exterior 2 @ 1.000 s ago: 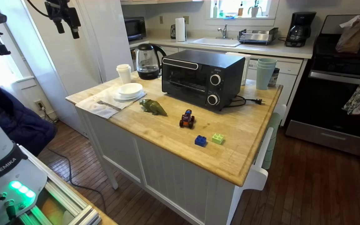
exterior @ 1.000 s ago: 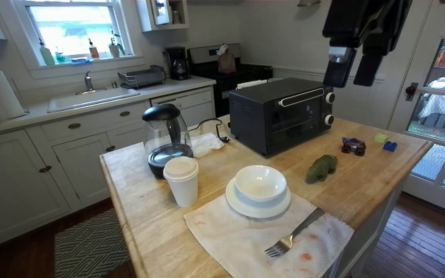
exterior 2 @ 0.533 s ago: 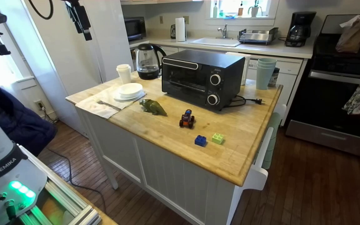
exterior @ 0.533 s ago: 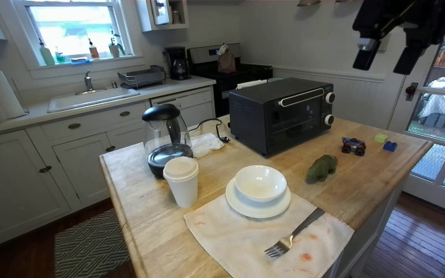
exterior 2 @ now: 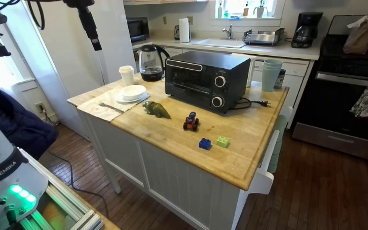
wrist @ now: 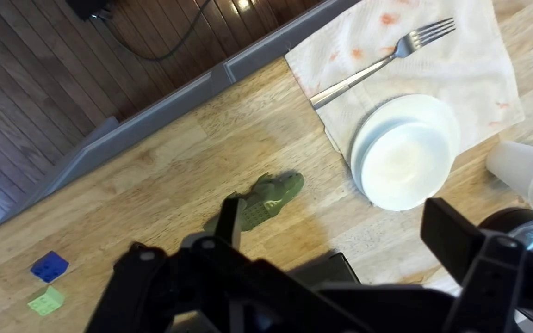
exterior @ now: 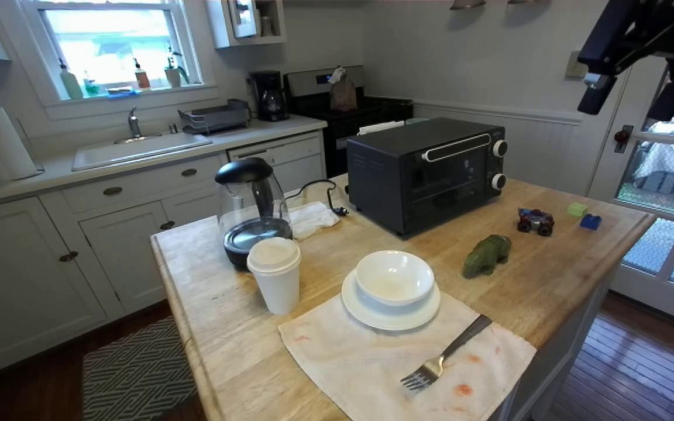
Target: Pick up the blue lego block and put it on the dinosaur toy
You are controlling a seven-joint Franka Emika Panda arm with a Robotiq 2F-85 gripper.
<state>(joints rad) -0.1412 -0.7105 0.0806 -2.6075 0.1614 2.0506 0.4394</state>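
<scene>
End effector gapes wide, height unclear; blue lego block lies near table edge.

Daylight whitens the window above the sink, set in a counter over white cabinets. A patterned rug lies on brown floorboards. In an exterior view, a black stove and a glass-paned door stand beyond the wooden tabletop, pale wall between them.

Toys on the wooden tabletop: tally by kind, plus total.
Blocks: 2 (blue block, light green block)
Toy dinosaur: 1
Toy truck: 1
Total: 4
</scene>
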